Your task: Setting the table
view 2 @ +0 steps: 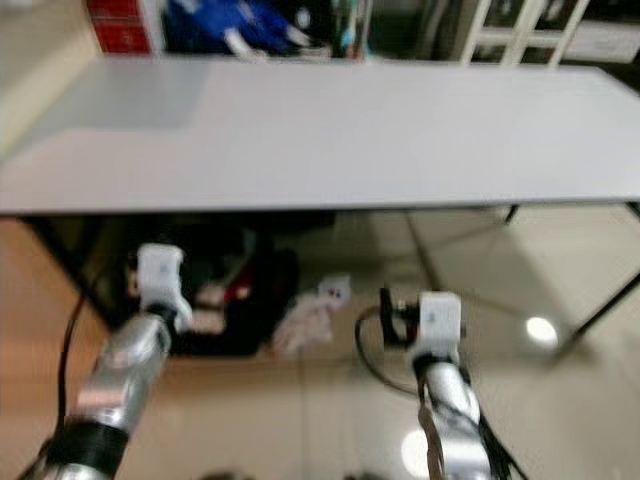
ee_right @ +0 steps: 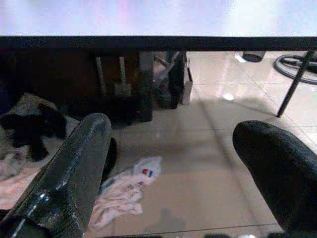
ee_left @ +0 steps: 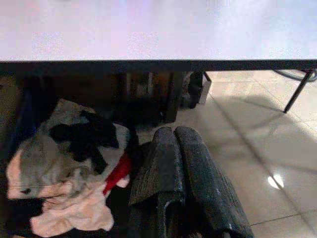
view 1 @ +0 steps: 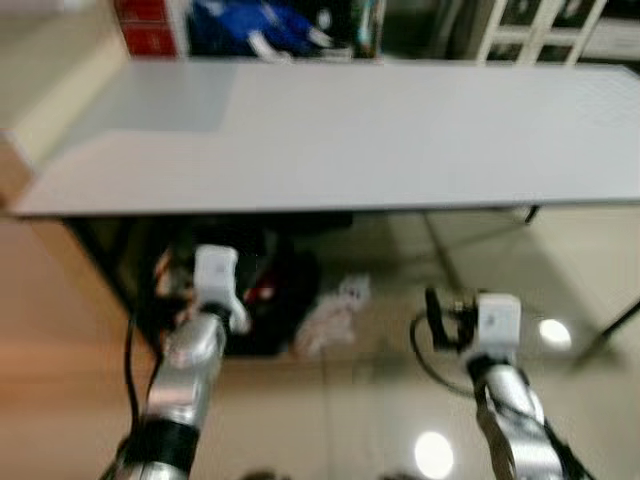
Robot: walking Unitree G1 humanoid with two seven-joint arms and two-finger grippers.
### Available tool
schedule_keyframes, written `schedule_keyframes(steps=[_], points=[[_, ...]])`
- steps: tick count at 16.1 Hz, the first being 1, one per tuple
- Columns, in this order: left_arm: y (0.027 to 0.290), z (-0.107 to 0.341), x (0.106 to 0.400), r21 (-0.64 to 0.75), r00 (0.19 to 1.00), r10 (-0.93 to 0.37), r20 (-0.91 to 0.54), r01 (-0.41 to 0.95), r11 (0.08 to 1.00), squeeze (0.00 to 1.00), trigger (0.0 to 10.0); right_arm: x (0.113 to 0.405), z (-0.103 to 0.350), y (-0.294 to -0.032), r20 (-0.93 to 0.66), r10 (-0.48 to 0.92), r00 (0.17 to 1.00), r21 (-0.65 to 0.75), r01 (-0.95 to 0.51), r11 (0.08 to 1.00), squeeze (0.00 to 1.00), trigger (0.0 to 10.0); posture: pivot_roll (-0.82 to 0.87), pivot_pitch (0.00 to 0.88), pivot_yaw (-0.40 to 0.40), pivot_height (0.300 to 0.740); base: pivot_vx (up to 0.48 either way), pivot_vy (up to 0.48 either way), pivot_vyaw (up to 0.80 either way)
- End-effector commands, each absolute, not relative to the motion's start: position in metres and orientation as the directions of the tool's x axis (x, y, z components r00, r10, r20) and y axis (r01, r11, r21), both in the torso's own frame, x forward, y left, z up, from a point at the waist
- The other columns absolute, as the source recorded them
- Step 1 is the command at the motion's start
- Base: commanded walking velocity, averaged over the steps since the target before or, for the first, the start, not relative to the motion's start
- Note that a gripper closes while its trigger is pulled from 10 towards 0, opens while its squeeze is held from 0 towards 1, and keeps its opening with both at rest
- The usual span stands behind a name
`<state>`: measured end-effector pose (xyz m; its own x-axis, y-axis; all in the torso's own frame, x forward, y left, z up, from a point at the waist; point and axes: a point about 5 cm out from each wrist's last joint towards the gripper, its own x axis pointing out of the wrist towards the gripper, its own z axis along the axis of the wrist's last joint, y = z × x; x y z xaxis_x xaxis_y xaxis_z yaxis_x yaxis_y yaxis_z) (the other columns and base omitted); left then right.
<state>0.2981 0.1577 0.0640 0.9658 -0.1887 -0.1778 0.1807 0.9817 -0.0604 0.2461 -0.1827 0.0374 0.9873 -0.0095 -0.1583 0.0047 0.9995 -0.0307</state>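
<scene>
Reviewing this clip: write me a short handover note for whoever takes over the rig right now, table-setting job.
Left gripper: shut, holding nothing, held low in front of the table's near edge.
Right gripper: open, holding nothing, also low before the table.
White table: nothing is set on the part in view.
Under it: a heap of clothes in a dark bin, and a crumpled white bag on the tiled floor.
Done: nothing placed yet.
Left: find tableware, none is in view, and lay it out.

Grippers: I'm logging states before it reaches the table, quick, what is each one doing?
Left gripper: shut, holding nothing.
Right gripper: open, holding nothing.
</scene>
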Motion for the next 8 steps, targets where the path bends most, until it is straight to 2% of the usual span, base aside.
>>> schedule_keyframes(steps=[1, 8], points=[[0.1455, 0.0679, 0.3013, -0.087, 0.96, -0.226, -0.166, 0.214, 0.973, 0.0, 10.0, 0.2438, 0.0379, -0.1929, -0.159, -0.038, 0.987, -0.039, 0.032, 0.999, 0.0, 10.0, -0.02, 0.0, -0.002, 0.718, 0.0, 0.472, 0.0], [0.1392, 0.071, 0.3004, -0.116, 0.955, -0.248, -0.164, 0.231, 0.966, 0.0, 10.0, 0.2411, 0.038, -0.1957, -0.163, -0.051, 0.985, -0.029, 0.046, 0.999, 0.0, 10.0, -0.03, 0.0, -0.004, 0.718, 0.0, 0.469, 0.0]])
